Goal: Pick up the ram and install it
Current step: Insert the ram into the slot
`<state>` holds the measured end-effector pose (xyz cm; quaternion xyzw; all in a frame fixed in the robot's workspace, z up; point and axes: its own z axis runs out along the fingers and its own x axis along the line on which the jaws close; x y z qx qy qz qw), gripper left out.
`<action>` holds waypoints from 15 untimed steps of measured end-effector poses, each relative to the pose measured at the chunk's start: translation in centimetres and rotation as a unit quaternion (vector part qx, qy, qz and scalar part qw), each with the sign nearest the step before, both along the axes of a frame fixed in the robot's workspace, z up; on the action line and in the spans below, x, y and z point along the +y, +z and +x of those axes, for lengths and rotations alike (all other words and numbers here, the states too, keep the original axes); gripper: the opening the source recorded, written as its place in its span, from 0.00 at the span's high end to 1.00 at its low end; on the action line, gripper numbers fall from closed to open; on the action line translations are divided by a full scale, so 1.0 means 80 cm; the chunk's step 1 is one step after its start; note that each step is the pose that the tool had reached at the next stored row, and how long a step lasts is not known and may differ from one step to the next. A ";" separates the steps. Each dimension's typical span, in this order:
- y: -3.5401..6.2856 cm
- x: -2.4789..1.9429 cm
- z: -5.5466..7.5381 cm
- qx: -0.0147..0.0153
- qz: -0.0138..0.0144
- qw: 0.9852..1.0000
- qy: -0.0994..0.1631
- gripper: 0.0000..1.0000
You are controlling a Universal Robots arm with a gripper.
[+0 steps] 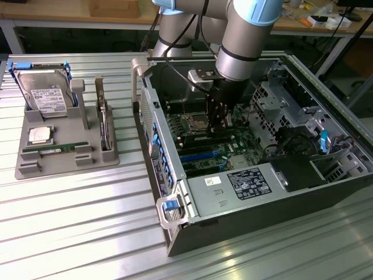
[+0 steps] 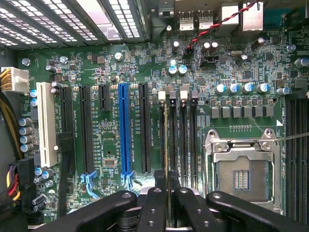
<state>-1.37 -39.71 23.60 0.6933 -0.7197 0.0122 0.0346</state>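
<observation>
Down inside the open PC case (image 1: 262,230), which sits around the middle of the bench (image 1: 76,233), the arm's gripper (image 1: 217,125) hangs right over the mobo (image 1: 233,149), close beside the CPU socket (image 1: 195,122). In the wrist view the fingers (image 2: 154,203) are pinched almost together w/ just a sliver of gap. That sliver has the ram (image 2: 166,140) in it, seen edge-on as one thin line w/ a yellowish side. It runs parallel to the memory slots (image 2: 183,135), lined up over the ones farthest from the socket. Can't tell if it's touching a slot or sitting just above one, tbh.

Other mobo bits in the wrist view: a long blue slot (image 2: 124,130), and a white slot (image 2: 46,123) further out from the socket.

Over toward the bench's edge on the exterior view's left there's a grey tray (image 1: 64,166), near the case but not touching it. It's got an HDD (image 1: 46,93) propped at its far corner and a silver processor chip (image 1: 39,135) lying flat in front of that. A card (image 1: 104,125) w/ a metal bracket stands upright along the case-side edge, and a second green stick (image 1: 51,150) lies flat along the near edge.
</observation>
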 end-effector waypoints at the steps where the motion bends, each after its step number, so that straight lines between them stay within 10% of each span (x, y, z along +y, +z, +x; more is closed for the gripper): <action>1: 0.000 0.0000 0.000 0.000 0.000 1.000 0.000 0.87; 15: 0.000 0.0000 -0.003 -0.001 0.000 1.000 0.000 0.87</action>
